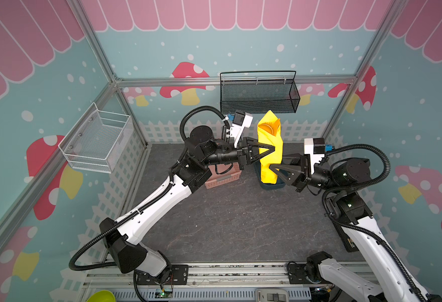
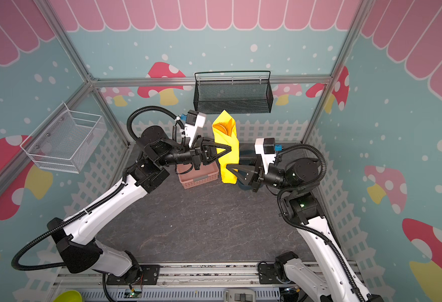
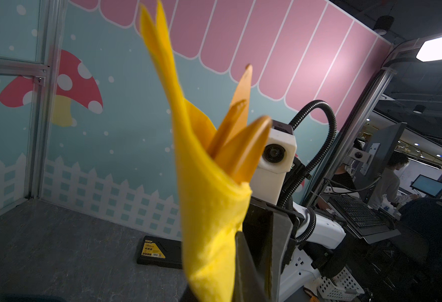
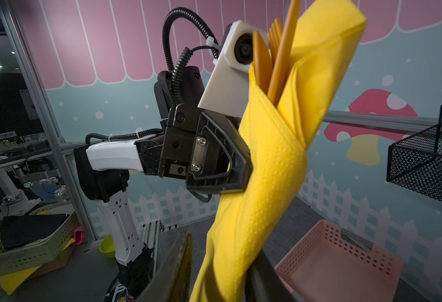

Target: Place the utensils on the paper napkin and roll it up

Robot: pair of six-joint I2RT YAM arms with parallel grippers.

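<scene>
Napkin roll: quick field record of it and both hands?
paper napkin: rolled, upright, held in the air above the table
utensils: inside the roll, ends sticking out of the top
left hand: shut on the roll's middle
right hand: jaws apart around the roll's lower end
pink basket: on the table, left of the roll in both top views

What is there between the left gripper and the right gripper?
The rolled paper napkin, upright in the air with the utensils inside. The left gripper clamps it; the right gripper is lower. Both top views show it.
</scene>
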